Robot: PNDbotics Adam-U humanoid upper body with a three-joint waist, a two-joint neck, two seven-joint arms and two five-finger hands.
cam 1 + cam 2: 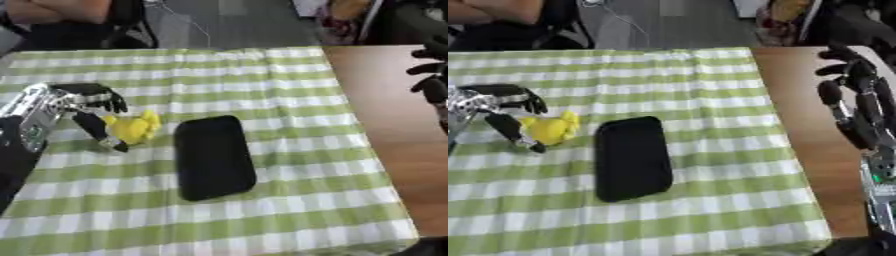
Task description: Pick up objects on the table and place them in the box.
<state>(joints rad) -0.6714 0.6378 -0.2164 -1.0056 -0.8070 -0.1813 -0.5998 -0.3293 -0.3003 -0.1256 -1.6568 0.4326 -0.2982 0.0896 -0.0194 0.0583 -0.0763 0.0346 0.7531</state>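
Toy (133, 128), yellow, soft-looking, at 9 o'clock on checked cloth (262, 210), beside black flat box (213, 156). Left hand (87, 107) at toy's 9 o'clock, fingers curled above, thumb below: closing for pickup, full grasp not confirmed. Right hand (857, 107) at 3 o'clock over bare table (807, 120), fingers relaxed, idle, clear of workspace.

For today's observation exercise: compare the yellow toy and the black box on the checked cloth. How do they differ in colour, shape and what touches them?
The yellow toy is bright, small and lumpy; the black box is dark, larger, flat and rounded-rectangular. The left hand has its thumb and fingers around the toy; nothing touches the box. The toy lies left of the box. Both rest on the green checked cloth.
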